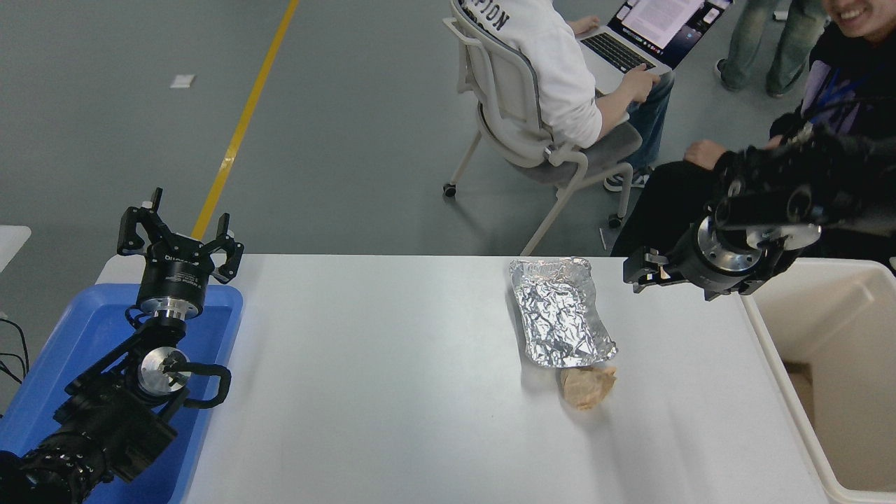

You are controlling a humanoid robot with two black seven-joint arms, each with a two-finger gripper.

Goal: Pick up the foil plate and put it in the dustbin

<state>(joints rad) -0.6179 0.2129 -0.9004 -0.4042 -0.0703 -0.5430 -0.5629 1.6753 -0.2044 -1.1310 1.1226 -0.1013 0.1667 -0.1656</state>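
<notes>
While the foil plate (562,312) lies flat on the white surface (392,392) at centre right of the frame, my right jaws (635,273) hang just to its right, pointing left toward its far end, apart from it and holding nothing. They look parted, though the side-on angle shows the gap poorly.

Left jaws (178,234): parked at lower left over the blue tray (84,329), spread wide, holding nothing.

Dustbin (826,378) sits at the right edge of the frame, beside the surface. Plate is not yet in it.

Step in hand, as I judge it: approach and grasp.
- Take the raised rim on the right long side, nearest me; one finger inside, one outside.
- Foil is thin and crinkled; I expect it to buckle, so close gently and only enough to hold.
- Crumpled paper ball (586,387) touches, or nearly touches, the plate's near end. Grip toward the far half to leave it alone.
- Lift straight up before swinging right, so the plate clears the dustbin's thick rim.

People sit beyond the far edge, upper right; one hand (703,152) is near my right arm.
</notes>
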